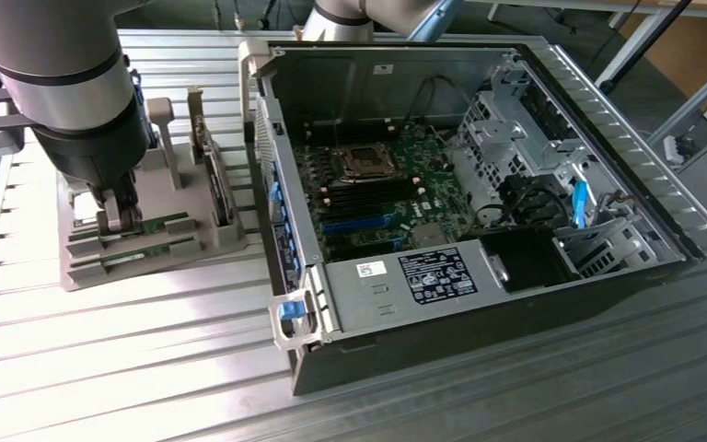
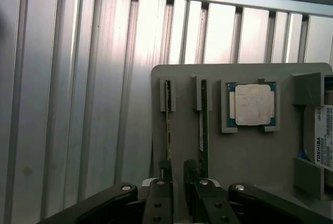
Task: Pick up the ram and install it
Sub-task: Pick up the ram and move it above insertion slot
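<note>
Green board on edge: the ram (image 2: pixel 168 125) stands upright in a slot of the grey holder (image 2: pixel 244 156). Its thin top edge faces the wrist camera and its long axis runs straight away from the gripper (image 2: pixel 177 173). The fingers (image 2: pixel 165 171) stand apart with a slim gap between them, clamped on nothing that I can see, and they sit at the end of the stick nearest the wrist. The stick's line meets the inner face of one finger rather than the middle of the gap, so I judge the grasp wants a slight sideways shift. The gap lies across the stick's thin side, which is the right way round for pinching it.

A second stick (image 2: pixel 203 125) stands parallel just beside the ram, outside the other finger. Past it in the same holder lie the square silver CPU chip (image 2: pixel 253 104) in its pocket and, at the rim, the hard drive (image 2: pixel 321 138).

The exterior view adds the wider layout. The holder sits at the exterior view's left on the ribbed aluminium table (image 1: pixel 108 368), with the arm down over it. The open computer case (image 1: pixel 353 87) stands well apart to the exterior view's right, its motherboard (image 1: pixel 385 184) facing up. The wrist view adds the fine line-up of finger and stick, which the arm's body covers in the exterior view.
</note>
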